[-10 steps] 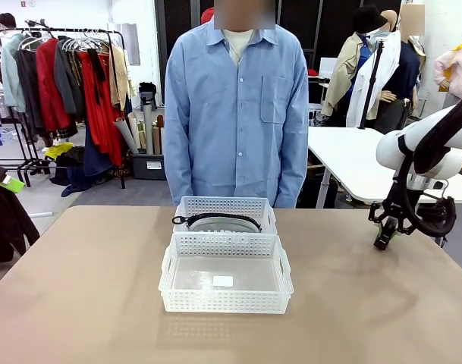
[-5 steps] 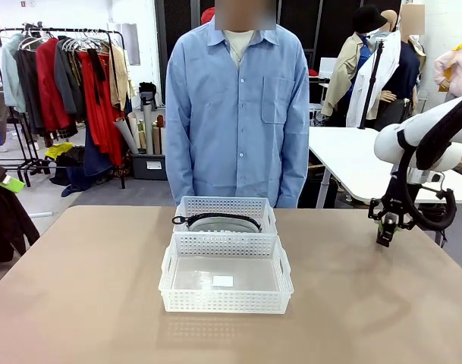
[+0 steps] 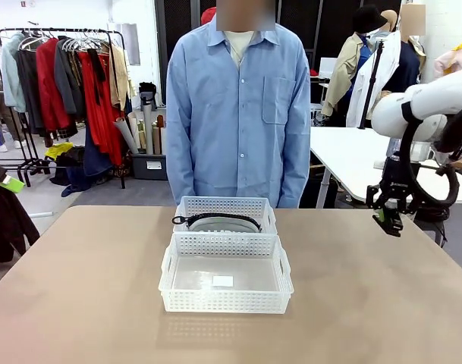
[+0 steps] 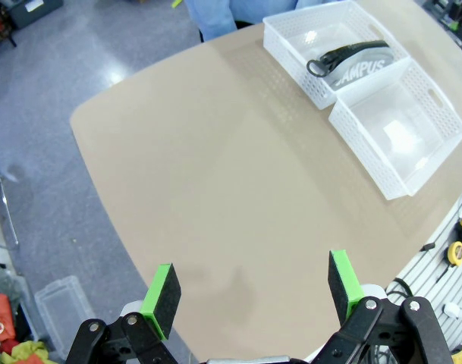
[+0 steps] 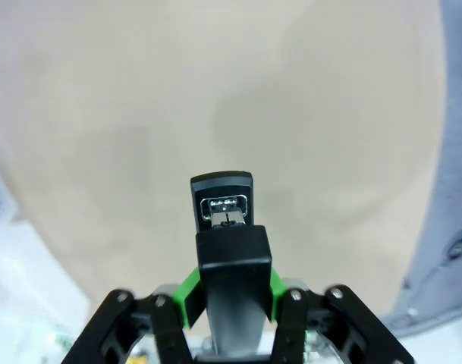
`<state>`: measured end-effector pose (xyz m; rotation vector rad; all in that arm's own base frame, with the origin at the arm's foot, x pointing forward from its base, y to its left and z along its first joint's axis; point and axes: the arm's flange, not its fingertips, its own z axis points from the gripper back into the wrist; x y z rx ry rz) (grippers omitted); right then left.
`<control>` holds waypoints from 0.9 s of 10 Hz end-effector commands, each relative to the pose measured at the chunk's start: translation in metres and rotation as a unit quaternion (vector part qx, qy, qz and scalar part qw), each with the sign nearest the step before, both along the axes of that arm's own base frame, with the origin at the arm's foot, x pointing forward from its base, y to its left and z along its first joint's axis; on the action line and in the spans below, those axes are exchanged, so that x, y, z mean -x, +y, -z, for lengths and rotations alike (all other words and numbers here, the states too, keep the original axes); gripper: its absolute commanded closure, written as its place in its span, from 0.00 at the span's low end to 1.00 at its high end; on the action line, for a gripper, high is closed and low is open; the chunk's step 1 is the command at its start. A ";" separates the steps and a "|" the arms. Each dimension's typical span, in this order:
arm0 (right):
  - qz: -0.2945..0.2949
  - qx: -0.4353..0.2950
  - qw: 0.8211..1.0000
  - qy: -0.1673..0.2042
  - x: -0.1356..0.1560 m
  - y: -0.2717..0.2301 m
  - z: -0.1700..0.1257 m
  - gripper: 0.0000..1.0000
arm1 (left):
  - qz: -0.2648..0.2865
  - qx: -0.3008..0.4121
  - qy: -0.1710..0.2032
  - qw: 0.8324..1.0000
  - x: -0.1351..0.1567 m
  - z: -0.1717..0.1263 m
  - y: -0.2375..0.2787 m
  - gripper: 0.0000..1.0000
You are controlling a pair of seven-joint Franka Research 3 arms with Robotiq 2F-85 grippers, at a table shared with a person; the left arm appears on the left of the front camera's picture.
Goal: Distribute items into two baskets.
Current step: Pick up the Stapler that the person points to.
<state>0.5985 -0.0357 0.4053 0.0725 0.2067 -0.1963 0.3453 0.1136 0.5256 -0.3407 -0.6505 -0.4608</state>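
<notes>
The right gripper [image 3: 388,220] hangs above the right side of the tan table [image 3: 79,288], well apart from the baskets. Its green-padded fingers are clamped on a small black stapler [image 5: 224,220], which sticks out past the fingertips. The left gripper [image 4: 253,284] hovers high above the table's edge, its claw spread wide with nothing between the pads. Two white perforated plastic baskets sit end to end at the table's middle: the near basket [image 3: 224,302], and the far basket [image 3: 224,203], in which lies a soft grey pouch bag [image 4: 359,67] with white "CAMPUS" lettering and a black strap. A person [image 3: 238,114] in a blue shirt stands just behind the far basket
</notes>
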 end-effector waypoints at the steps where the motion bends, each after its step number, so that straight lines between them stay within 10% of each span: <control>1: -0.092 0.012 0.995 0.024 0.023 0.009 -0.015 0.73 | 0.004 0.001 -0.002 1.000 0.001 0.001 0.000 0.00; 4: -0.230 0.000 0.972 0.037 0.055 0.031 -0.040 0.73 | 0.004 0.001 -0.002 1.000 0.001 0.001 0.000 0.00; 9: -0.318 0.023 0.946 -0.059 0.074 0.063 -0.083 0.73 | 0.004 0.001 -0.002 1.000 0.001 0.001 0.000 0.00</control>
